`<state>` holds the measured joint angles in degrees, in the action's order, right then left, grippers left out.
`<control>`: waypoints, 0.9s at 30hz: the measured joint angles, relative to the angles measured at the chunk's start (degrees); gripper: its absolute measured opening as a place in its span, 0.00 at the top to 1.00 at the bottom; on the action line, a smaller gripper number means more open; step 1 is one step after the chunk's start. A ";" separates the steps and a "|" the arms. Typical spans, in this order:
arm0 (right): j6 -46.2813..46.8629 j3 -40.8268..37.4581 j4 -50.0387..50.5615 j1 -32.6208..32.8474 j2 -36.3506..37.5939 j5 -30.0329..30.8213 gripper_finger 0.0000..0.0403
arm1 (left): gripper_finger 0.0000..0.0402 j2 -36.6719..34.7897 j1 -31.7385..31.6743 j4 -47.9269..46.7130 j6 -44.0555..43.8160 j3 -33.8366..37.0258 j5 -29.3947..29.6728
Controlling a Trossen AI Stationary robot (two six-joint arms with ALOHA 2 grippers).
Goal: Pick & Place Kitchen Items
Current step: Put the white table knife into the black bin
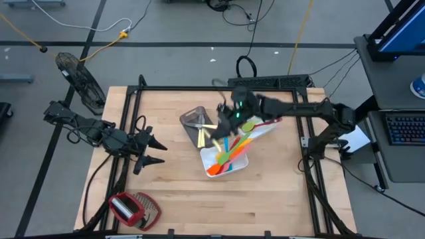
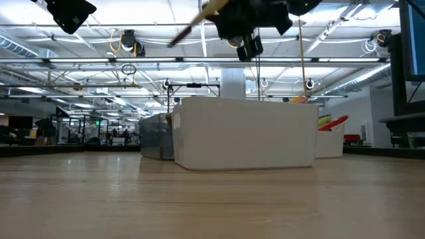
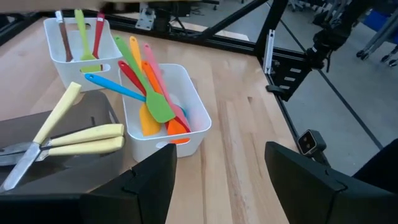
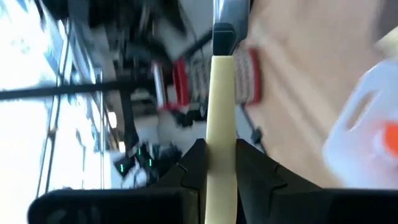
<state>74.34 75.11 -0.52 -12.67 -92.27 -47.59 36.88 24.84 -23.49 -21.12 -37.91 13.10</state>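
A: Where is the right gripper (image 1: 229, 118)?

B: Raised above the white tray (image 1: 209, 158), over its edge toward the grey-brown tray (image 1: 191, 118). Its fingers are clamped on a pale-handled utensil (image 4: 222, 118), the handle pinched between them and the metal end pointing away.

A: And the other kitchen items?

B: Coloured spatulas (image 1: 229, 154) lean out over the white tray's rim; more pale-handled cutlery (image 3: 81, 139) lies in the grey-brown tray just beside it.

A: The left gripper (image 1: 151, 151)?

B: Well apart from the white tray, over bare tabletop (image 1: 265, 199), fingers spread and holding nothing. The red-and-mesh tool (image 1: 133, 209) sits near the table's edge.
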 joint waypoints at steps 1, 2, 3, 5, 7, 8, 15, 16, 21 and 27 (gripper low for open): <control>0.00 0.00 0.31 -1.76 -0.02 -0.75 0.88 | 0.38 0.00 0.00 0.00 0.00 0.00 0.24; 0.03 0.00 0.60 -3.40 -0.02 -1.41 0.88 | 0.38 0.00 0.00 0.02 0.00 0.00 0.48; 0.34 0.00 0.83 -4.79 -0.14 -2.29 0.88 | 0.38 -0.01 0.00 0.04 0.00 0.00 0.52; 1.53 0.12 0.62 -6.81 -1.18 -4.24 0.88 | 0.38 0.00 0.00 0.04 0.00 0.00 0.57; 3.32 0.07 1.17 -8.00 -2.31 -6.87 0.88 | 0.38 0.00 0.00 0.04 0.04 0.00 0.57; 4.43 0.00 1.30 -8.31 -3.01 -7.95 0.88 | 0.38 -0.02 0.00 0.04 0.01 0.00 0.57; 8.94 0.04 1.30 -8.19 -9.98 -14.56 0.88 | 0.38 0.00 0.00 0.15 -0.04 0.00 0.57; 9.02 0.02 1.22 -8.39 -10.88 -15.28 0.88 | 0.38 -0.01 0.00 0.15 -0.07 0.00 0.57; 12.36 -0.06 -0.78 -9.58 -14.47 -15.63 0.88 | 0.38 -0.01 0.00 0.18 -0.42 0.00 0.58; 20.78 0.03 -9.79 -10.61 -16.43 -15.63 0.88 | 0.38 0.00 0.00 0.17 -0.48 0.00 0.57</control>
<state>95.13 75.14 -10.32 -23.28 -108.70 -63.22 36.88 24.84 -23.31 -21.61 -37.91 13.67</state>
